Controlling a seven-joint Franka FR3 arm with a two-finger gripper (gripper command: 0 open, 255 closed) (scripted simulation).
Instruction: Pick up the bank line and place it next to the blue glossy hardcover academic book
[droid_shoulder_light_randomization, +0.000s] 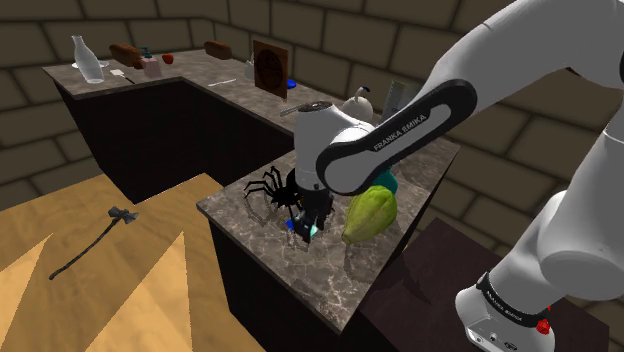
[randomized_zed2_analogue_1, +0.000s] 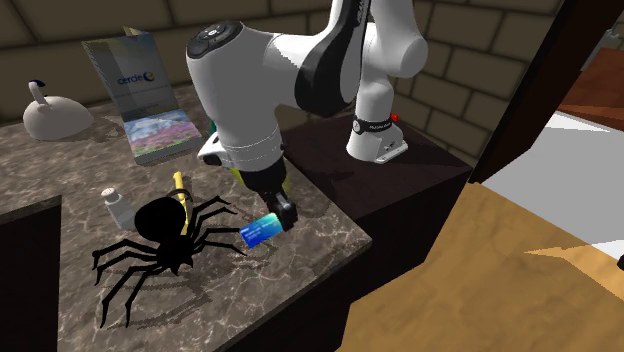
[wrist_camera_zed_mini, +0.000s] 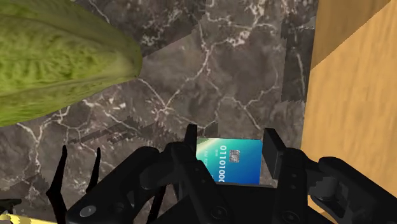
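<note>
Clasping blue bank line (wrist_camera_zed_mini: 229, 163) between its fingers, claw (wrist_camera_zed_mini: 231, 139) part-closed, over marble counter (wrist_camera_zed_mini: 210, 70).

A black spider (randomized_zed2_analogue_1: 160, 228) sprawls on the marble counter (randomized_zed2_analogue_1: 60, 165) near a green pod (droid_shoulder_light_randomization: 368, 215).

On my counter I count one black spider (randomized_zed2_analogue_1: 160, 240), one blue card (randomized_zed2_analogue_1: 262, 231), one green pod (droid_shoulder_light_randomization: 368, 215), one book (randomized_zed2_analogue_1: 140, 80), one small capped jar (randomized_zed2_analogue_1: 117, 207) and one white round jug (randomized_zed2_analogue_1: 55, 118). On the far counter I make out one clear glass bottle (droid_shoulder_light_randomization: 88, 60) among things too small to count. On the wooden floor there is one axe (droid_shoulder_light_randomization: 122, 213).
</note>
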